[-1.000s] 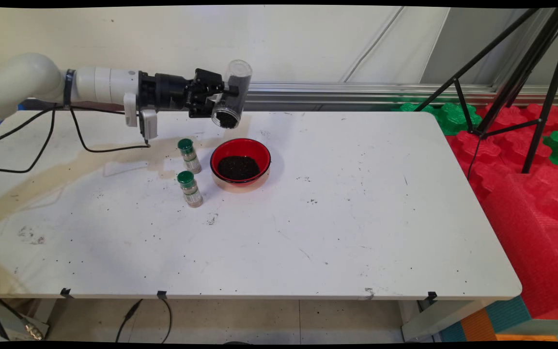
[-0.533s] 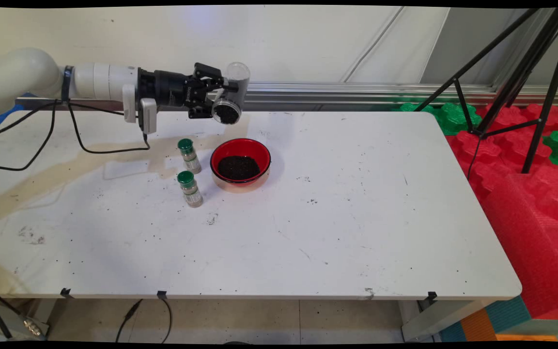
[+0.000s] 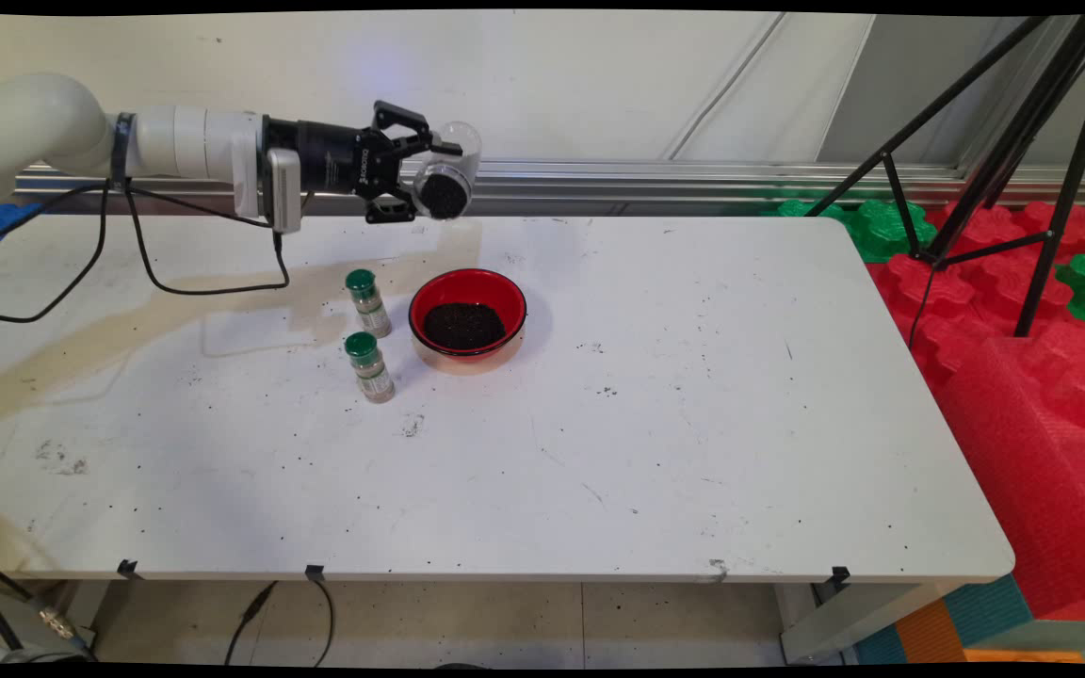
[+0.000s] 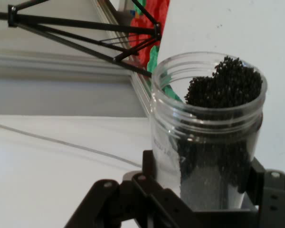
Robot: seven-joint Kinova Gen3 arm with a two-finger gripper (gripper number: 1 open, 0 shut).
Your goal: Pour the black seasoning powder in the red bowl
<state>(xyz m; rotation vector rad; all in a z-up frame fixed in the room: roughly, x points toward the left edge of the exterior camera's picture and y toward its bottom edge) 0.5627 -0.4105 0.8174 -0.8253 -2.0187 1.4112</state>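
Above the far left part of the white table point(image 3: 655, 452), the gripper point(image 3: 429, 175) is held level, reaching in from the left, with its fingers pinching a clear plastic jar point(image 3: 448, 181) point(image 4: 206, 137) by the body. The jar lies nearly on its side in the main view, open mouth turned toward the camera and slightly downward, and it carries a load of black granules point(image 4: 225, 85) that sit against the mouth on one side; in the hand view the granules reach up to the threaded rim while the opposite side of the jar interior is see-through. Below the jar and a little nearer the camera, a red bowl point(image 3: 467, 315) stands on the table with a layer of the same black granules point(image 3: 463, 325) in its bottom; the jar is in the air and well apart from the bowl rim. Just left of the bowl stand two small upright spice bottles with green caps: the far bottle point(image 3: 368, 302) and the near bottle point(image 3: 369, 366), close to each other but not touching. Black cables point(image 3: 128, 254) hang from the arm over the left part of the table. Scattered dark specks lie on the table surface. At the right, a black tripod point(image 3: 1004, 141) stands over red and green foam mats point(image 3: 1023, 311).
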